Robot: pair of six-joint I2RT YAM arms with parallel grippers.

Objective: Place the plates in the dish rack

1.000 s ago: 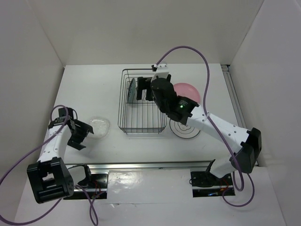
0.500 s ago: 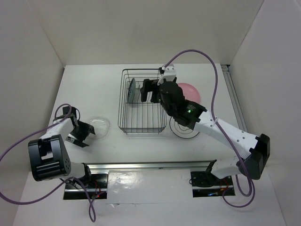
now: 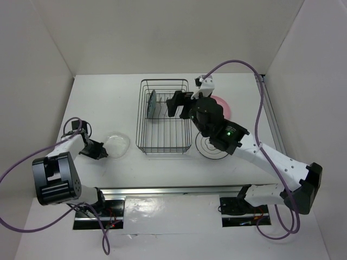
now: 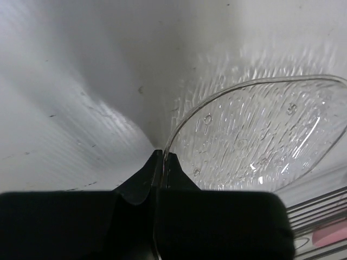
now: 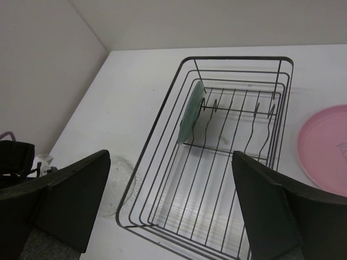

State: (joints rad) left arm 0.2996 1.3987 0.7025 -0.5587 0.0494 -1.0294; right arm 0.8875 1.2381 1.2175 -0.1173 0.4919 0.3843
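Observation:
The clear glass plate (image 3: 117, 143) lies on the table left of the dish rack (image 3: 164, 80). My left gripper (image 3: 101, 152) is shut on its near-left rim; in the left wrist view the fingertips of the left gripper (image 4: 162, 158) pinch the edge of the glass plate (image 4: 260, 127). A teal plate (image 3: 153, 103) stands upright among the prongs at the rack's back left. My right gripper (image 3: 179, 104) hovers open over the rack's back right, holding nothing. The pink plate (image 3: 227, 106) and the white line-drawing plate (image 3: 208, 148) lie right of the rack, partly under the right arm.
In the right wrist view the right gripper (image 5: 171, 157) spans the wire rack (image 5: 233, 58), with the teal plate (image 5: 191, 111) upright, the pink plate (image 5: 325, 146) to the right and the glass plate (image 5: 115, 179) at the rack's near left corner. White walls surround the table.
My left gripper slid in to the glass plate and closed on its rim. The right arm drew back to the right, away from the teal plate standing in the rack.

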